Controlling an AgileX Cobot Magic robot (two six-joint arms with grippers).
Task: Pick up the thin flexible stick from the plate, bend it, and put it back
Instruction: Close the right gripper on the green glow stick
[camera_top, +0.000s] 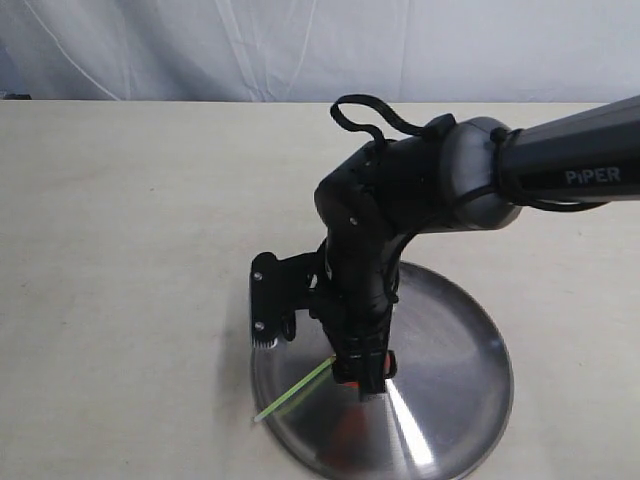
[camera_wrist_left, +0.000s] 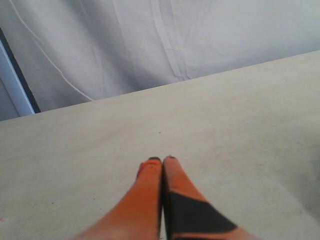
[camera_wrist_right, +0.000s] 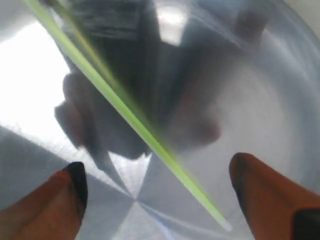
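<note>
Reaching down over the plate (camera_top: 450, 340), which sits toward 5 o'clock of the desk (camera_top: 130, 250) in the exterior view, the right tool (camera_wrist_right: 157, 167) has its orange fingers spread wide and grasps nothing. The thin flexible stick (camera_wrist_right: 130, 112) lies flat on the steel and passes through the gap between them. Seen from outside, the strand runs from near the plate's middle, under the tool, out toward 8 o'clock, and its far end reaches the rim there. Whether the fingertips touch the metal cannot be told. The left tool (camera_wrist_left: 162, 160) is clenched on nothing, its two fingers pressed together above bare desk, well apart from the plate. The pick-up looks not yet done. The strand appears almost weightless and springy, so it should bend easily and may flick straight again when let go. On the polished steel it will likely skid or roll away from a finger that meets it first. A hold near the middle of its length, with the fingers closing squarely across it, seems safest. Being so thin, it could also slip through a loose pinch.
</note>
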